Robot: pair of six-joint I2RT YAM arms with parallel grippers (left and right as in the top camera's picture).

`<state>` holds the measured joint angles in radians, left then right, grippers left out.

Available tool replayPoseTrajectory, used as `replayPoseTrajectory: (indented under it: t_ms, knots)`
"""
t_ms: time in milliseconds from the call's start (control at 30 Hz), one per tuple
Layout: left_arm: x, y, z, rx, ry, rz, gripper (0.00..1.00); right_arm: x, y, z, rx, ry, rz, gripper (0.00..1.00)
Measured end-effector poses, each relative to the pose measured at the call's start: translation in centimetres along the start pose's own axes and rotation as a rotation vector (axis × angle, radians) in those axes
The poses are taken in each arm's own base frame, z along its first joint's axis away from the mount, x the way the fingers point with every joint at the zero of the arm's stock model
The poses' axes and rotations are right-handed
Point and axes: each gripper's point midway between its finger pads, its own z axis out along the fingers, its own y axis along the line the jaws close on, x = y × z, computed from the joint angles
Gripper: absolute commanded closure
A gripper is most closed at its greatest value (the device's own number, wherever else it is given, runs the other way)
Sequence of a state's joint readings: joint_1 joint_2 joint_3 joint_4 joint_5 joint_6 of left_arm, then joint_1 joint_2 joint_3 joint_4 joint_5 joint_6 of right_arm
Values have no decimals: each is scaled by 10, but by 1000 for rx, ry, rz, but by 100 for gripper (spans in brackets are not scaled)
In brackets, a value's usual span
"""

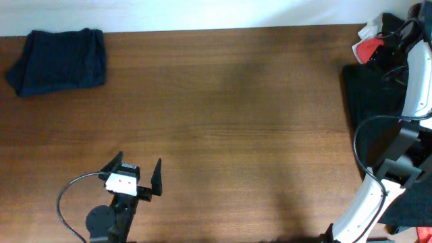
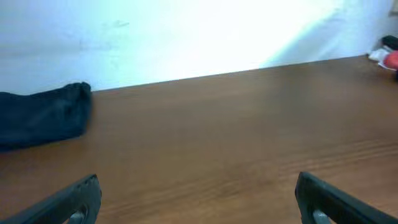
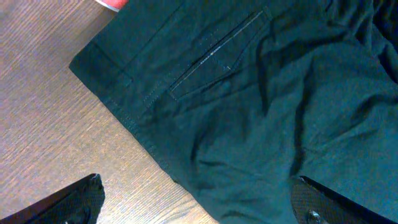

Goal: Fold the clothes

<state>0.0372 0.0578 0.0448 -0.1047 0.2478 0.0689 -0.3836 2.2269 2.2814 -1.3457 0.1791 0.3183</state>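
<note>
A folded dark navy garment [image 1: 59,59] lies at the table's far left corner; it also shows in the left wrist view [image 2: 43,116]. My left gripper [image 1: 138,177] is open and empty over the bare wood near the front left; its fingers are spread wide in the left wrist view [image 2: 198,186]. An unfolded dark garment [image 1: 368,94] with a welt pocket lies at the right edge, and fills the right wrist view [image 3: 261,93]. My right gripper [image 3: 199,186] is open just above that garment's edge, holding nothing.
A red and white item [image 1: 370,44] lies at the far right corner, beside the dark garment. The right arm and its cables [image 1: 418,88] reach over the right edge. The brown wooden table [image 1: 236,121] spans the middle.
</note>
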Motion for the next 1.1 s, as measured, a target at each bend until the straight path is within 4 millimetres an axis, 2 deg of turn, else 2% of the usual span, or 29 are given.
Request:
replayPoseTrajectory:
  t_ms: [33, 133, 167, 233, 700, 733, 833, 867, 900, 933, 1033, 1100]
  knots:
    - [-1, 3, 0, -17, -23, 6, 1, 0, 0, 0, 0, 1, 0, 1]
    - [-33, 21, -5, -125, -167, 34, 1, 0, 0, 0, 0, 1, 0, 1]
    - [-28, 24, -5, -142, -143, 28, 1, 0, 0, 0, 0, 1, 0, 1]
    - [-2, 27, -3, -156, -39, 8, 1, 0, 0, 0, 0, 1, 0, 1]
    - [-2, 27, -3, -160, -39, 8, 1, 0, 3, -4, -4, -6, -6, 2]
    - [-2, 27, -3, -160, -39, 8, 1, 0, 7, -16, -15, -29, -11, 1]
    - [-2, 27, -3, -160, -39, 8, 0, 6, 28, -145, -142, -275, -55, 1]
    - [-2, 27, -3, -160, -40, 8, 1, 24, 35, -221, -234, -416, -84, 1]
    - [-2, 27, -3, -160, -40, 8, 1, 40, 37, -267, -300, -506, -103, 1]
    - [-2, 27, -3, -161, -40, 8, 1, 61, 43, -305, -369, -570, -140, 1]
    - [-2, 28, -3, -163, -40, 8, 1, 103, 64, -353, -501, -633, -240, 1]
    - [-2, 28, -3, -164, -40, 8, 1, 119, 60, -375, -551, -670, -261, 1]
